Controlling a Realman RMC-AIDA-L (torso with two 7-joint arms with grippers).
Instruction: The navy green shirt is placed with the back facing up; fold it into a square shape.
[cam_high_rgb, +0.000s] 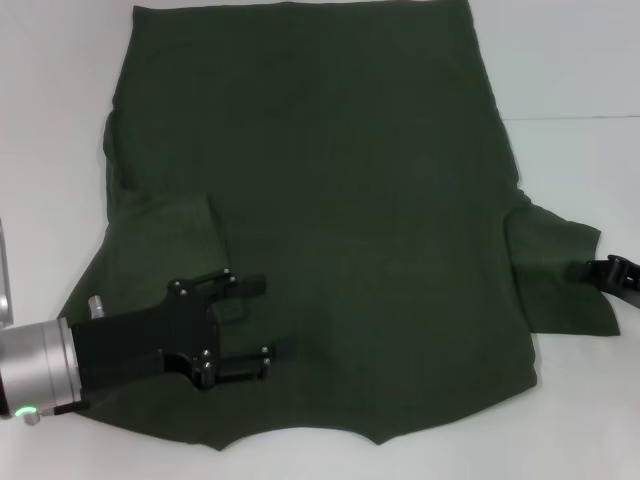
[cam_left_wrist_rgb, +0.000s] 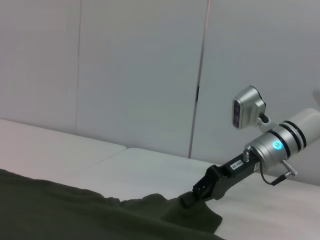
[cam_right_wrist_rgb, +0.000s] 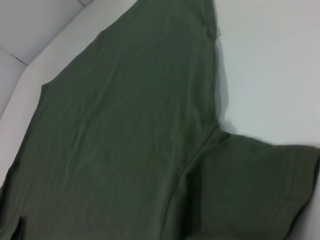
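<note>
Head view showed the navy green shirt (cam_high_rgb: 330, 220) spread flat, plain back up, across a white table (cam_high_rgb: 580, 80), filling most of the surface. The collar end lay toward the robot and the hem at the far edge of the picture. The left sleeve was already turned in over the body as a flap. The left gripper (cam_high_rgb: 245, 325) hovered over or rested on the cloth just beside that flap, its two black fingers parted with nothing between them.

The right gripper (cam_high_rgb: 610, 272) sat at the outer hem of the right sleeve, which lay spread on the table. From the left wrist view it seemed to be pressed into or pinching the sleeve's edge; its fingers were nearly closed on the fabric.

Likely risks, as a judgement: a shallow pinch on the thin hem could slip mid-fold and leave the sleeve crooked. Lifting too sharply could drag the whole shirt sideways and wrinkle the smooth back. The open left fingers could snag the folded flap and undo it.

Bare table lay to the right of the sleeve and beyond it, giving the right arm room. The left side showed only a narrow strip of bare table.
</note>
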